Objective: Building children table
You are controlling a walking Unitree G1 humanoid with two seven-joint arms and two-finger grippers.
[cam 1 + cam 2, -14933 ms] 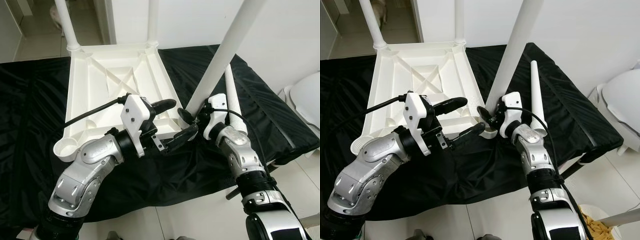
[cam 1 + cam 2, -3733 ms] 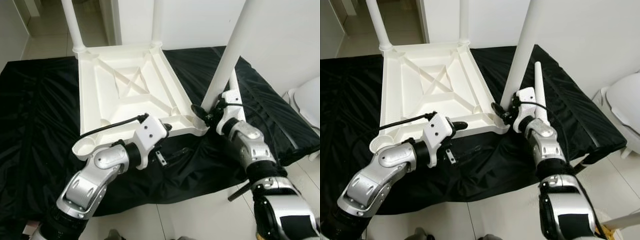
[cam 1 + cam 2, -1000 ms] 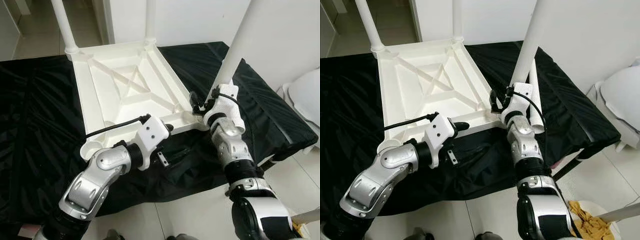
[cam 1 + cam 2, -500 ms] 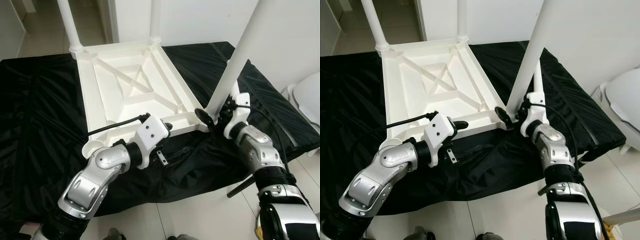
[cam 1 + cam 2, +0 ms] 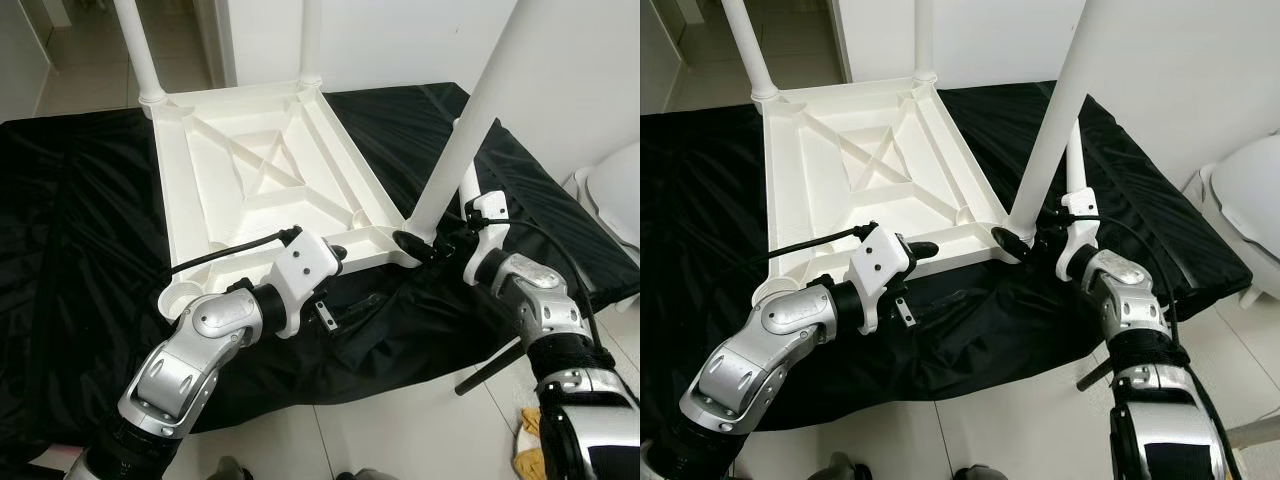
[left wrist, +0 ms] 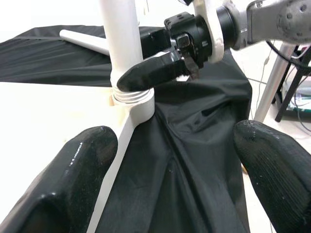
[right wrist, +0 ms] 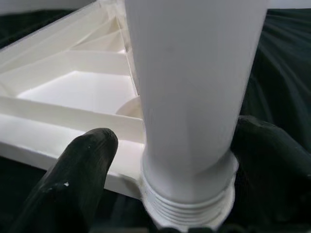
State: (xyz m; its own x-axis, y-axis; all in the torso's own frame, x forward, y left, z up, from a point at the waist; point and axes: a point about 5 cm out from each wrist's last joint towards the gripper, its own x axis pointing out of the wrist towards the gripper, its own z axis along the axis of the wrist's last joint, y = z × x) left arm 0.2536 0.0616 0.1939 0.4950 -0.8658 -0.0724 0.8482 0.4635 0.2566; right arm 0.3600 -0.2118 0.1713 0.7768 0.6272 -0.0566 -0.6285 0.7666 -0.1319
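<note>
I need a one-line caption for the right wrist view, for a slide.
Right gripper fingers straddle the white table leg at its threaded base, seated in the upturned tabletop's corner socket.

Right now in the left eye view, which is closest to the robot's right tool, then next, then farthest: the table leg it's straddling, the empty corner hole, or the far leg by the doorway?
Starting from the right tool:
1. The straddled leg, at the near right corner.
2. The empty corner socket, at the near left corner, beside the left arm.
3. The far leg by the doorway, at the back left corner.

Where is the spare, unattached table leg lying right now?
The loose leg lies on the black cloth to the robot's right, just behind the right gripper and the leg it straddles.
</note>
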